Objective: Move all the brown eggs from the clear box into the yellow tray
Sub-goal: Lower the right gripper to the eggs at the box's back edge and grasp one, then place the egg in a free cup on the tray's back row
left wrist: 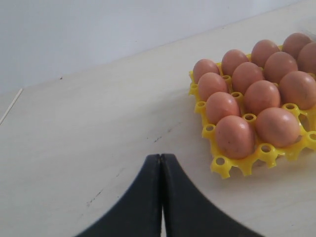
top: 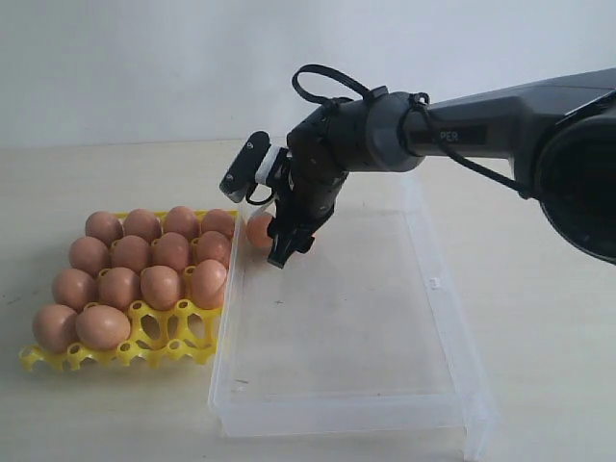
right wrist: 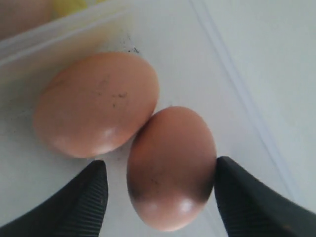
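Two brown eggs lie touching each other in the far left corner of the clear box (top: 346,327). One egg (right wrist: 172,165) sits between the fingers of my open right gripper (right wrist: 160,165), which stands low over that corner (top: 289,248). One finger is at the egg's side and the other leaves a gap. The second egg (right wrist: 96,103) rests against the box wall (right wrist: 59,34) and is partly visible in the exterior view (top: 258,229). The yellow tray (top: 144,332) holds several brown eggs (top: 159,286). My left gripper (left wrist: 162,158) is shut and empty, over bare table beside the tray (left wrist: 222,167).
The tray lies directly left of the box and touches its long wall. Its front row has empty cups (top: 183,327) on the right. The box's clear flap (top: 452,318) hangs along its right side. Bare light table surrounds both.
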### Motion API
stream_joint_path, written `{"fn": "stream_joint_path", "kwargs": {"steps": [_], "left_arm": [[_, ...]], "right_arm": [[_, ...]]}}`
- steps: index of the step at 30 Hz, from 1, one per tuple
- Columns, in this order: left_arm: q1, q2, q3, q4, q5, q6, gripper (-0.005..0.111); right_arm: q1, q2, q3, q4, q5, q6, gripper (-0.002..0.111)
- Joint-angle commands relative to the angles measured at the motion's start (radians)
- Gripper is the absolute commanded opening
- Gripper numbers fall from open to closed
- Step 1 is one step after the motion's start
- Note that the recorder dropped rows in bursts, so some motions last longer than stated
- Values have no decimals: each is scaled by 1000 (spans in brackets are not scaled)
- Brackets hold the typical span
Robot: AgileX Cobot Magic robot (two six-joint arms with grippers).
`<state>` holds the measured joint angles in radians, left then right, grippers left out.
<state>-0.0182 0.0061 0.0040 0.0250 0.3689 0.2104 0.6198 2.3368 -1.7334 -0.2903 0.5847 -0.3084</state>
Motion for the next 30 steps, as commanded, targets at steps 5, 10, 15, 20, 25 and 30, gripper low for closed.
{"fn": "stream_joint_path", "kwargs": {"steps": [5, 10, 15, 20, 25, 30], "left_arm": [[-2, -6, -4, 0, -8, -6, 0], [-2, -6, -4, 0, -8, -6, 0], [-2, -6, -4, 0, -8, -6, 0], [-2, -6, -4, 0, -8, -6, 0], [-2, -6, -4, 0, -8, -6, 0], [-2, -6, -4, 0, -8, -6, 0]], "right_arm": [[-23, 33, -10, 2, -82, 40, 38], [-23, -12, -10, 38, -11, 47, 0], [11, -211, 170, 223, -303, 44, 0], [68, -346, 440, 314, -695, 64, 0], [116, -379, 593, 149, -900, 308, 0], [136, -382, 668, -153, -1069, 660, 0]]}}
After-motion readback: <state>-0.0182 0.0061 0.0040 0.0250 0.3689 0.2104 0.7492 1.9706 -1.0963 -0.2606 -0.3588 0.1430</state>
